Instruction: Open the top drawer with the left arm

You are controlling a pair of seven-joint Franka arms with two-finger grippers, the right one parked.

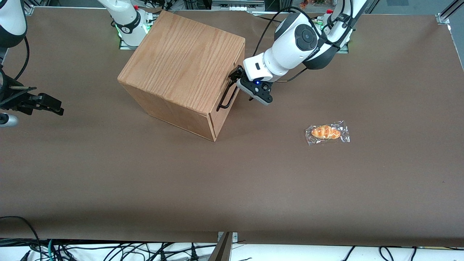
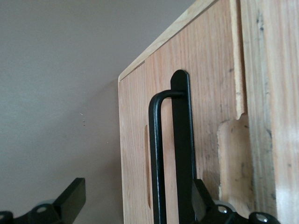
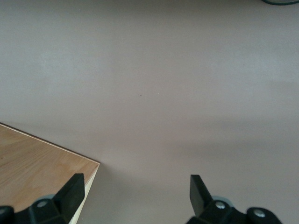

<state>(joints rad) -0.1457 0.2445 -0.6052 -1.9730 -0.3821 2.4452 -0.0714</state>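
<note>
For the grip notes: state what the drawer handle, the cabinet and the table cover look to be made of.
Handle: thin black bar, likely painted metal; smooth, slight sheen.
Cabinet: oak-look wood or veneer; strong grain, pale raw-looking edges.
Top drawer front: same grained wood.
Table cover: matte brown sheet, perhaps paper; faint creases.
Gripper: open, fingers straddling the handle.

1. A brown table covering (image 1: 145,174) spreads wide and matte under even light.
2. Aluminium frame rails (image 1: 445,16) edge its corners.
3. Black cables (image 1: 119,250) tangle on the white ledge nearest the front camera.
</note>
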